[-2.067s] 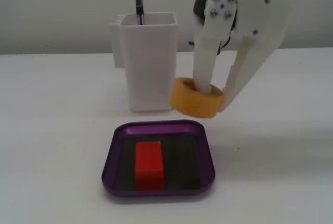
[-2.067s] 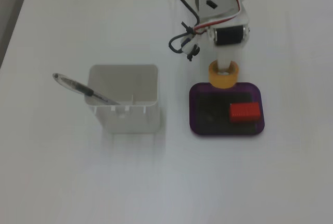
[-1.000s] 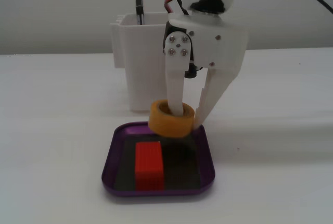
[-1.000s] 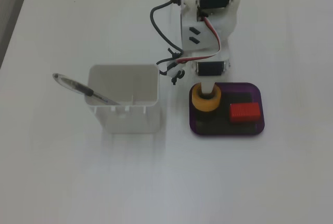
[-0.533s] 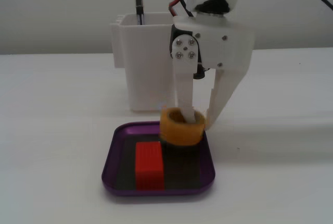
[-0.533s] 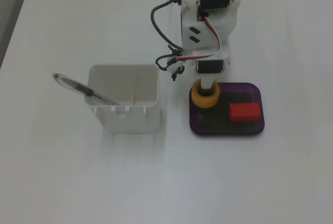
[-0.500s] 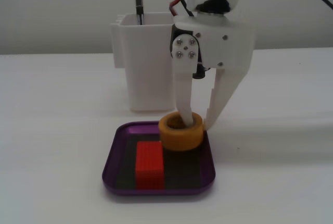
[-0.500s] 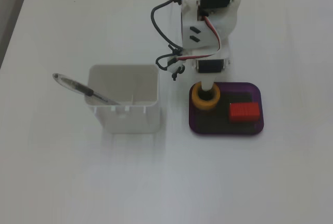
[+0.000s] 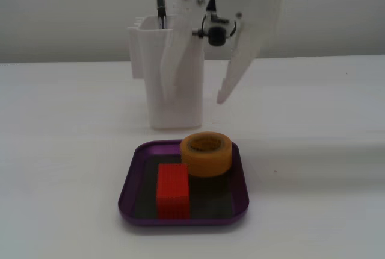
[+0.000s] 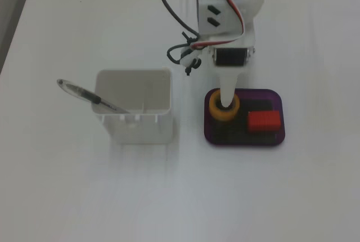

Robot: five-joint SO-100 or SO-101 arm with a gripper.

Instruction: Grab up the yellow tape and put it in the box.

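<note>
The yellow tape (image 9: 206,153) lies flat in the box (image 9: 129,182), a purple tray, at its back right corner in a fixed view from the front. My white gripper (image 9: 196,95) hangs open well above it, with nothing between its spread fingers. In the fixed view from above, the tape (image 10: 216,110) sits at the left end of the box (image 10: 207,127), and one white finger (image 10: 226,87) points down over the roll's hole.
A red ribbed block (image 9: 173,190) also lies in the tray, next to the tape. A tall white container (image 9: 171,78) holding a pen (image 9: 159,0) stands just behind the tray. Bare white table lies all around.
The gripper carried the tape over the tray and lowered it, then opened, let it go and rose. The tape now rests in the tray.
</note>
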